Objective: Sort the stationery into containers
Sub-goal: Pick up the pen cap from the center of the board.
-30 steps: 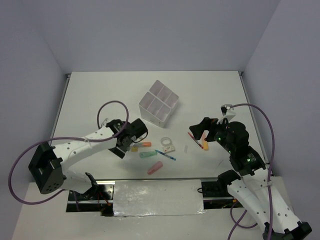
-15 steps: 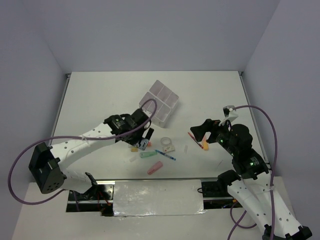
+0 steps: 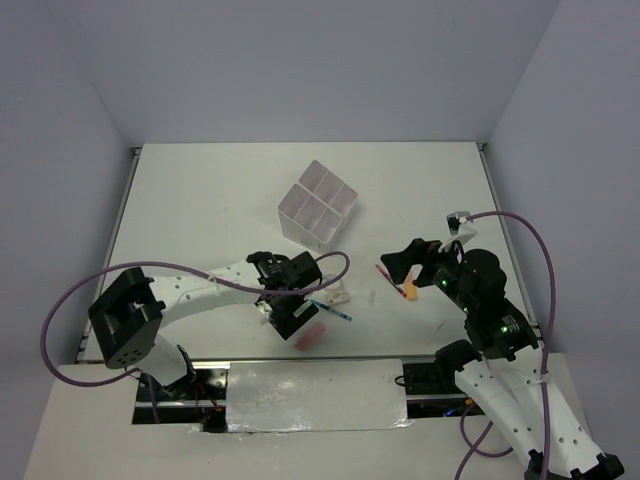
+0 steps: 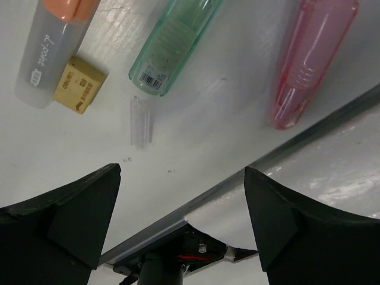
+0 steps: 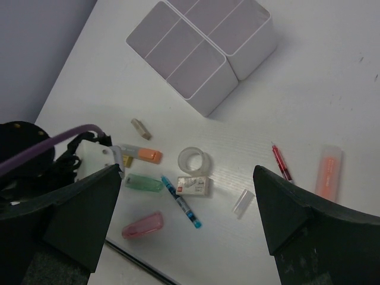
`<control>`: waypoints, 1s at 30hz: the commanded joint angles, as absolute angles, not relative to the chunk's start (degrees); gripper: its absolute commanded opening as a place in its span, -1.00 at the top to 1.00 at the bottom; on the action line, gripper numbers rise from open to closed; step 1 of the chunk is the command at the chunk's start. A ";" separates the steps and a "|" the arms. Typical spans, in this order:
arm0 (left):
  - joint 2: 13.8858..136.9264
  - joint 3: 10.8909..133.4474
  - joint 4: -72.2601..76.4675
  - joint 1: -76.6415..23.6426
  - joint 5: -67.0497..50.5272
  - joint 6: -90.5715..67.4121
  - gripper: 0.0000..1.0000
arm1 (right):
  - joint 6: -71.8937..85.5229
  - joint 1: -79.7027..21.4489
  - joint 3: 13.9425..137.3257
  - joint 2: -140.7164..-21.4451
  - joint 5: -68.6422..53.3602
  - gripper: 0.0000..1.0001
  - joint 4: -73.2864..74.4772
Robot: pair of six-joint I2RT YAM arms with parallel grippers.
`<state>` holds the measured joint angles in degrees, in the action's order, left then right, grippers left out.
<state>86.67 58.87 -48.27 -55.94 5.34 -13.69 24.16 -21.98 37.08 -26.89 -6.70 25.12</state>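
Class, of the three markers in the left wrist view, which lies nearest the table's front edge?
The pink marker; its end nearly reaches the table edge, while the green marker and orange-capped marker lie farther back.

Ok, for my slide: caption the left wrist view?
Open left gripper above green marker, pink marker, orange marker and eraser.

I see white shells with black joints on the left arm and right arm. A thin purple cable loops beside each one. The left base is a black block. The left gripper and right gripper have dull black, wedge-shaped fingers. Small green lights glow on the right arm.
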 commanded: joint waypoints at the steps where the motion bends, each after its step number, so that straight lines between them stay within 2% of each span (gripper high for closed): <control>1: 89.03 58.54 -45.89 -56.34 7.02 -12.83 -0.94 | 23.20 -22.41 38.67 -26.10 -6.50 -0.99 23.91; 9: 87.54 54.16 -39.21 -55.90 12.56 -11.25 -0.94 | 22.94 -22.32 38.85 -26.72 -7.29 -0.99 24.08; 14: 85.43 52.82 -37.09 -53.88 11.69 -10.28 -0.91 | 22.94 -22.24 38.76 -26.72 -7.12 -0.99 23.82; 16: 85.25 52.73 -36.83 -53.26 11.43 -10.11 -0.80 | 23.03 -22.32 38.58 -26.63 -6.68 -0.99 23.91; 17: 85.34 52.65 -36.74 -52.74 11.08 -10.02 -0.65 | 23.11 -22.24 38.50 -26.54 -6.51 -0.99 23.82; 22: 89.98 53.70 -37.26 -50.63 7.92 -9.32 -0.48 | 22.94 -22.32 39.02 -26.54 -6.15 -0.99 24.26; 23: 90.87 54.31 -37.61 -50.19 7.04 -9.32 -0.33 | 22.94 -22.32 39.11 -26.46 -6.07 -0.99 24.34; 24: 91.57 54.58 -37.79 -50.10 5.73 -9.14 -0.29 | 22.85 -22.32 39.20 -26.46 -5.98 -0.99 24.52; 28: 92.90 54.84 -37.88 -50.19 5.01 -9.49 -0.32 | 22.85 -22.33 39.02 -26.72 -6.41 -0.99 24.08; 30: 92.90 54.84 -37.79 -50.18 5.10 -9.67 -0.27 | 22.76 -22.41 38.94 -27.16 -6.85 -0.99 23.65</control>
<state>92.86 53.45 -37.67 -50.17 6.61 -10.39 23.88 -21.98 37.08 -26.70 -6.50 25.19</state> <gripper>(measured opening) 0.644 0.996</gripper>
